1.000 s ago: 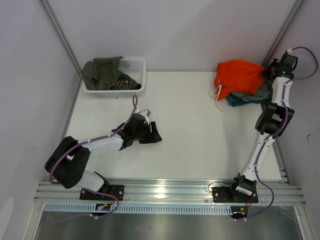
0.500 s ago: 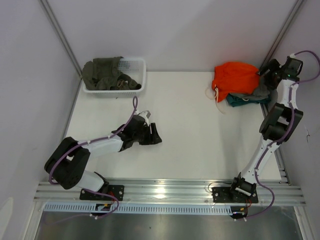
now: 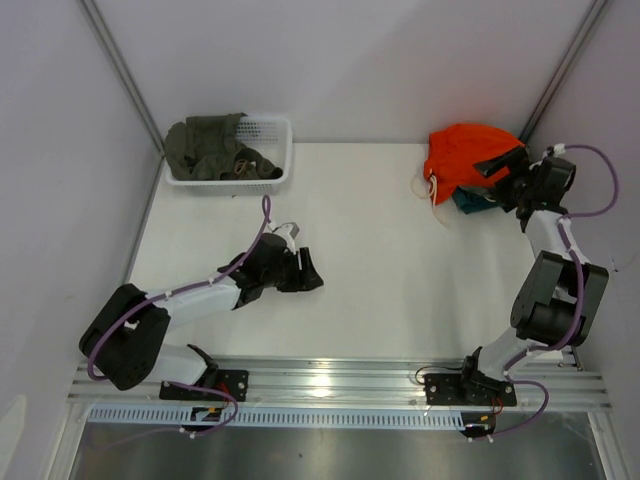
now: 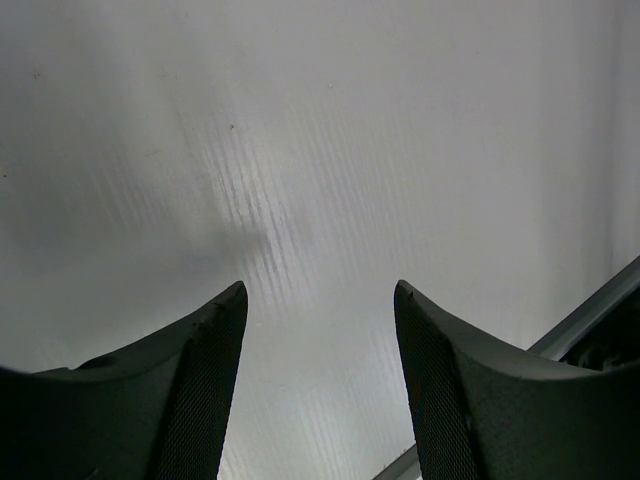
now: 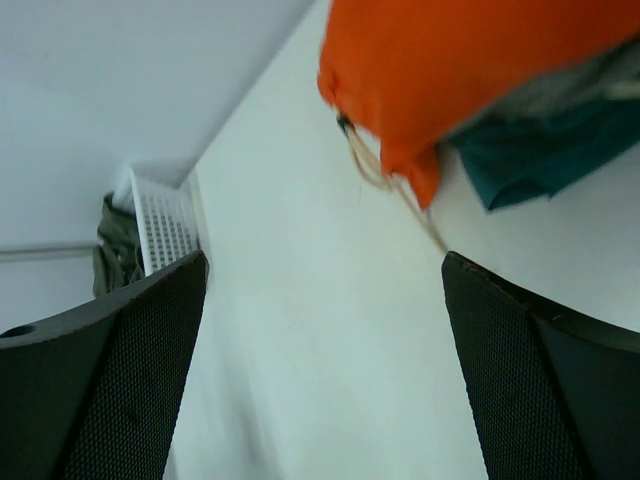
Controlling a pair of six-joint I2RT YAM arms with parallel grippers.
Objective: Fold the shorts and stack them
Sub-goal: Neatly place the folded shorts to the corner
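The bright orange shorts (image 3: 460,152) lie folded at the table's back right, on top of grey and teal garments (image 3: 470,201). Their white drawstring (image 3: 434,188) hangs off the left side. My right gripper (image 3: 497,178) sits just right of the pile, open and holding nothing, and points left across the table. In the right wrist view the shorts (image 5: 470,70) and the teal garment (image 5: 540,150) fill the upper right, beyond the wide-apart gripper (image 5: 325,265). My left gripper (image 3: 312,270) rests low over the table's left middle, open and holding nothing. The left wrist view shows only bare table and a metal rail past the gripper (image 4: 320,290).
A white basket (image 3: 278,135) with an olive-green garment (image 3: 210,148) stands at the back left, also visible as basket (image 5: 165,225) in the right wrist view. Walls close in the table on both sides. An aluminium rail (image 3: 330,378) runs along the near edge.
My right gripper has opened and let go of the orange shorts. It has swung from the back right corner toward the near side of the pile. The left arm has barely moved.
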